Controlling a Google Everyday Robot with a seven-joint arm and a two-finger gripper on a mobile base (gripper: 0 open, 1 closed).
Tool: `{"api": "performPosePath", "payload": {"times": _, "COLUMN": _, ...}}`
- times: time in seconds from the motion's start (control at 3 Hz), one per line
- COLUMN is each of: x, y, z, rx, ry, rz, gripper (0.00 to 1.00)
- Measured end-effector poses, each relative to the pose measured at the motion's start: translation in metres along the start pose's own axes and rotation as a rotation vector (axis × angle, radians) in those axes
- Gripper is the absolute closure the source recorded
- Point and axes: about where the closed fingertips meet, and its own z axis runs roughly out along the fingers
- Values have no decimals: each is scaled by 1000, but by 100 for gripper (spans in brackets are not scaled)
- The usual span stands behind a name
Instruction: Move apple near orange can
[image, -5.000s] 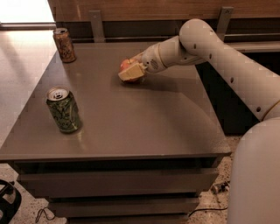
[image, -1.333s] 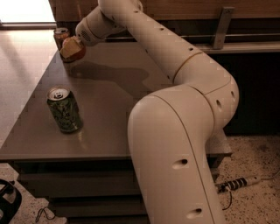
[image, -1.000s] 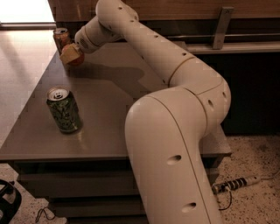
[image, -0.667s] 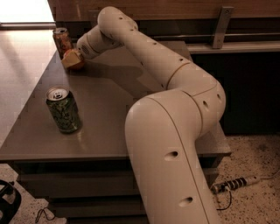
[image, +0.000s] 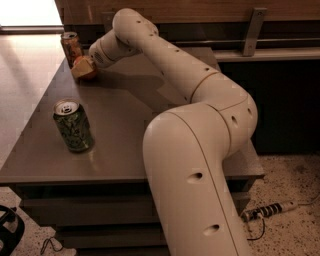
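Here, the tool (image: 83, 68) clamps the small orange-red apple (image: 90, 74) just beside the slim orange can (image: 71, 48).

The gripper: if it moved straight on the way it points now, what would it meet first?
The apple: the gripper points down toward the far corner of the table, and the apple sits right at its tip. The orange can stands just beyond, probably slightly off that line.
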Motion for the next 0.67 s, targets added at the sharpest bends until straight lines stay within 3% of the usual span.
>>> {"api": "performPosePath", "payload": {"times": 0.67, "x": 0, "y": 1, "z": 2, "rx": -3, "ry": 1, "rz": 0, "gripper": 15}}
